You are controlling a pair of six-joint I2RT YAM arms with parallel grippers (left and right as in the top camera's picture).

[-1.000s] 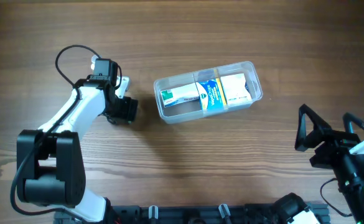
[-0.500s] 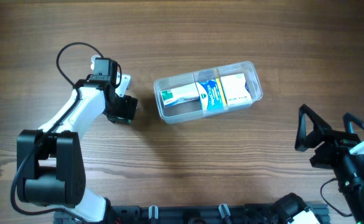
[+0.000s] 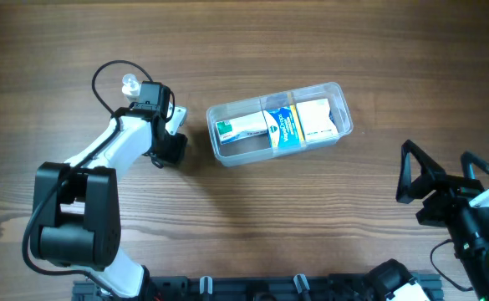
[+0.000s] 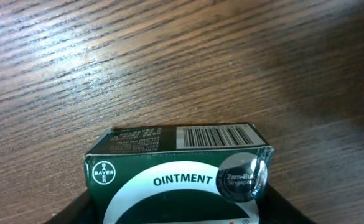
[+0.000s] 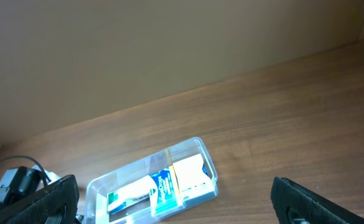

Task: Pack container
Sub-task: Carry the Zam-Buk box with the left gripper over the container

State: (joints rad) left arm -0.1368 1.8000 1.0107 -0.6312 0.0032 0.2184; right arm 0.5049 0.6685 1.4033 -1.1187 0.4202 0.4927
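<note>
The container (image 3: 242,151) is a clear rectangular tub in the middle of the table. It holds a green-and-white box (image 3: 240,127), a blue box (image 3: 282,127) and a white box (image 3: 315,119). It also shows in the right wrist view (image 5: 197,149). My left gripper (image 3: 172,149) is just left of the tub. It is closing on a dark green ointment box (image 4: 182,168) with a barcode, on the wood. My right gripper (image 3: 420,194) is open and empty at the right front, far from the tub.
The table is brown wood (image 3: 311,234). The left arm's black cable (image 3: 102,79) loops behind its wrist. The arm bases stand along the front edge.
My left gripper has moved a little to the right, toward the container, and is closing on the ointment box. The right arm has not moved.
</note>
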